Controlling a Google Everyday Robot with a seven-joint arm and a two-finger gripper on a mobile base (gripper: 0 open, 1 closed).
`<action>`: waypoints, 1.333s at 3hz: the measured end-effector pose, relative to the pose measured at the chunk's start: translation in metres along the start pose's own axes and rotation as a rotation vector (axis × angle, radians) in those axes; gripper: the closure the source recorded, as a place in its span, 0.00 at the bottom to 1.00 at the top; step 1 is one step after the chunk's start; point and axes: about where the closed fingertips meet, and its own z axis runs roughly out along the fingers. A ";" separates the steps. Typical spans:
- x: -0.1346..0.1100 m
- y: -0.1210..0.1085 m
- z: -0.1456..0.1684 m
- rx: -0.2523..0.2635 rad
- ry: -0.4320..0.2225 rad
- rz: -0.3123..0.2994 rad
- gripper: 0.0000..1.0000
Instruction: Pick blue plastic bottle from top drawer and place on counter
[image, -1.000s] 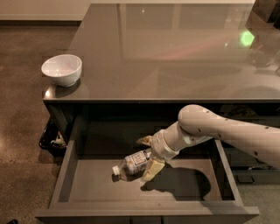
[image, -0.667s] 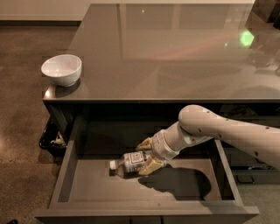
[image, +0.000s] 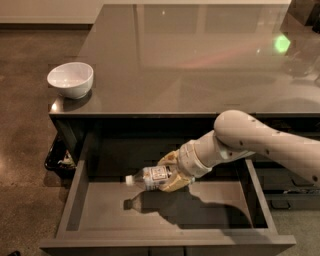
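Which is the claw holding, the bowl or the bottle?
The blue plastic bottle, clamped in the gripper inside the top drawer; the white bowl sits on the counter.

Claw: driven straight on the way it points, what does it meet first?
Likely the left wall of the top drawer: the claw, shut on the blue plastic bottle, points left, cap leading. Depth unclear.

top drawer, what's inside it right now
The top drawer holds the blue plastic bottle, lying sideways, cap pointing away from the gripper clamped on it. Its shadow falls on the drawer floor. The arm covers the drawer's back right part.
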 end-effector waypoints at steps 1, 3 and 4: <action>-0.055 0.000 -0.064 0.078 -0.050 -0.089 1.00; -0.129 -0.004 -0.131 0.175 0.010 -0.232 1.00; -0.138 -0.011 -0.139 0.183 0.034 -0.266 1.00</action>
